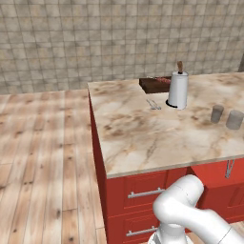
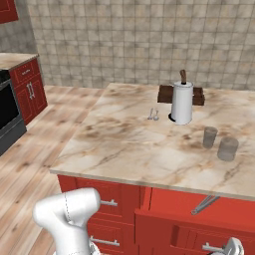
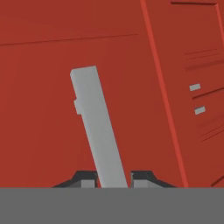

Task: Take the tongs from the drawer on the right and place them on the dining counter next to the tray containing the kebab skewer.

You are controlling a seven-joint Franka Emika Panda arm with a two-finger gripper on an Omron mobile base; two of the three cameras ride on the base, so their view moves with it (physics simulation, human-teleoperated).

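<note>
Hand view: pincer (image 3: 114, 178) seemingly astride drawer handle (image 3: 97, 127)

Both base views overlook the dining counter (image 1: 143, 138); hand view faces its red front closely.

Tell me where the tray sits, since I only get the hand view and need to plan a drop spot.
Observer: The tray lies at the far edge of the dining counter, partly behind a white paper towel roll.
Operator: Anything lying near it?
Observer: A small silvery utensil lies on the marble, left of the roll as the right base view shows it.
Operator: Anything else on top?
Observer: Two small grey containers stand nearer the front edge, to the roll's right.
</note>
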